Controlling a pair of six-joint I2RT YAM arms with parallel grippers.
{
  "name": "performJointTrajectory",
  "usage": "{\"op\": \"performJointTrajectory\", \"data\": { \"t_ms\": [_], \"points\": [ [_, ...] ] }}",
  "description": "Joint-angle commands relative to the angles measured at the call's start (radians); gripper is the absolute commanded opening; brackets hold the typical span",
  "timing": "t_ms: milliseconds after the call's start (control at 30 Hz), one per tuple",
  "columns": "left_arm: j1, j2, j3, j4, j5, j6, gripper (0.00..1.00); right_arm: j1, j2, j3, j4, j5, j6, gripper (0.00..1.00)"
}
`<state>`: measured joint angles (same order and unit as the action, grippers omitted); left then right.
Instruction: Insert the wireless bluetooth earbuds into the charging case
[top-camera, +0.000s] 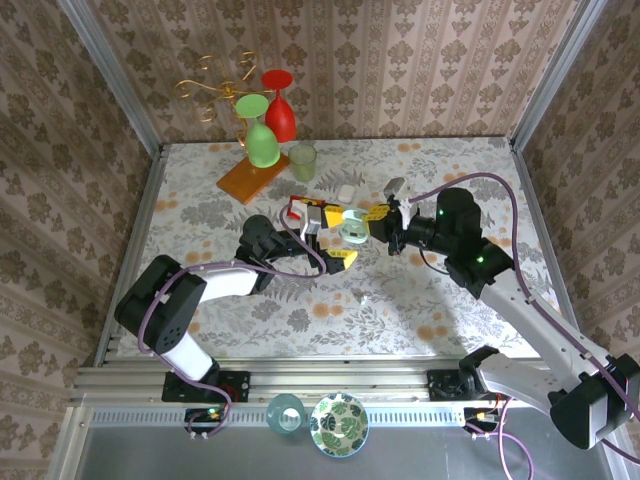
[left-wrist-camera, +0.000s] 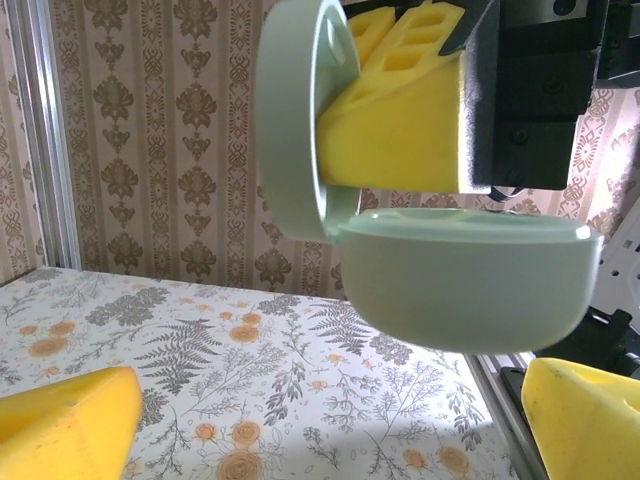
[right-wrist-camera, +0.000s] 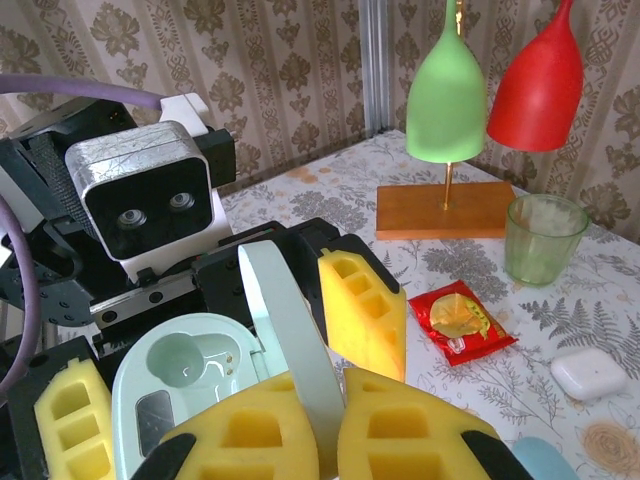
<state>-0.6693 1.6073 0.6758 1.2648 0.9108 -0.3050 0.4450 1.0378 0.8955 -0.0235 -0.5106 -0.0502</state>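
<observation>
The charging case (right-wrist-camera: 185, 375) hangs open above the table, its pale blue base (left-wrist-camera: 465, 290) level and its lid (left-wrist-camera: 295, 120) standing upright. My right gripper (right-wrist-camera: 335, 420) is shut on the lid (right-wrist-camera: 290, 330), its yellow fingers (left-wrist-camera: 400, 110) pinching it from both sides. My left gripper (left-wrist-camera: 330, 420) is open, with one yellow finger (right-wrist-camera: 360, 310) on each side of the base and apart from it. The one socket in sight is empty. In the top view the case (top-camera: 353, 232) sits between the left gripper (top-camera: 335, 236) and the right gripper (top-camera: 372, 218). The earbuds are out of view.
At the back left a wooden stand (top-camera: 253, 178) carries a green glass (top-camera: 262, 140) and a red glass (top-camera: 280, 115), with a green cup (top-camera: 303, 160) beside it. A red snack packet (right-wrist-camera: 462, 318) and a small white case (right-wrist-camera: 590, 372) lie near the grippers. A bowl (top-camera: 339, 424) sits on the front rail.
</observation>
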Motion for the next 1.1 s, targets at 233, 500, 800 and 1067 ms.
{"op": "performJointTrajectory", "data": {
  "t_ms": [233, 500, 800, 1067],
  "points": [
    [-0.027, -0.046, 0.010, 0.023, 0.057, -0.021, 0.88, 0.024, -0.013, -0.006, 0.001, 0.035, -0.094, 0.00],
    [-0.029, -0.069, -0.010, 0.020, 0.073, -0.046, 0.77, 0.024, -0.005, -0.003, -0.043, 0.035, -0.156, 0.00],
    [-0.026, -0.068, -0.008, 0.021, 0.078, -0.045, 0.67, 0.024, -0.002, 0.008, -0.085, 0.020, -0.176, 0.00],
    [-0.026, -0.060, -0.010, 0.021, 0.076, -0.047, 0.62, 0.024, -0.008, -0.006, -0.035, 0.001, -0.142, 0.00]
  ]
}}
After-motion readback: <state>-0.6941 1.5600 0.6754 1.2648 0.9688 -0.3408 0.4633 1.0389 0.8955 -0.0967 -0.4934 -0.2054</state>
